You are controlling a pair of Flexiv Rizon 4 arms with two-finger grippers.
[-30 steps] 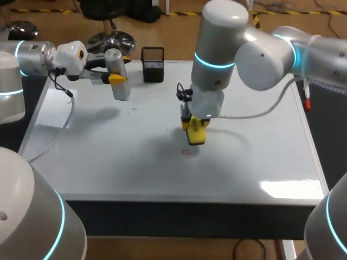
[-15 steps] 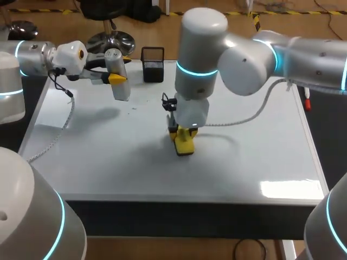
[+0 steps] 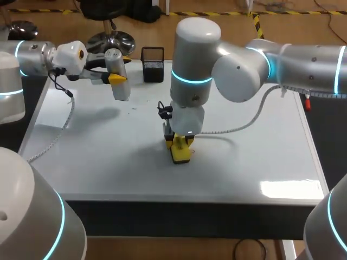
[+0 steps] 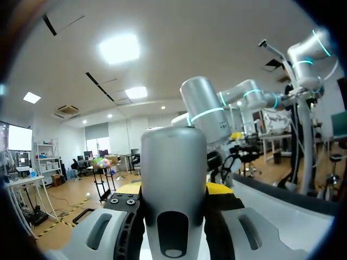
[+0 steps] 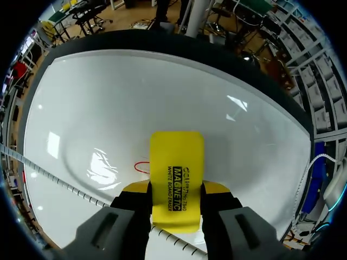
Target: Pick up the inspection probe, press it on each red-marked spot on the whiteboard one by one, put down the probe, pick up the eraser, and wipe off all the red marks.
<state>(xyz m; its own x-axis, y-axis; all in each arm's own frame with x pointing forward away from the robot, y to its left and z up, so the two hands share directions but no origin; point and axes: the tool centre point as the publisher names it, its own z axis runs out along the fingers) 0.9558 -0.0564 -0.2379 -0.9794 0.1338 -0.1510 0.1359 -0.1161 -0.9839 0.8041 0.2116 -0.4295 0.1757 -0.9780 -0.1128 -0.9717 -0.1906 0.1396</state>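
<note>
Right end effector [image 3: 180, 146] clamped on the yellow eraser [image 5: 177, 173], which sits down on the table [image 3: 260, 162] near its middle; red mark [image 5: 142, 167] just beside the eraser; left end effector [image 3: 115, 79] gripping the grey probe [image 3: 121, 92], held above the far left corner; black mesh holder [image 3: 153, 64] at the far edge.

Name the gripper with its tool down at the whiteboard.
The right gripper, shut on the yellow eraser on the whiteboard; the left gripper holds the grey probe raised.
</note>
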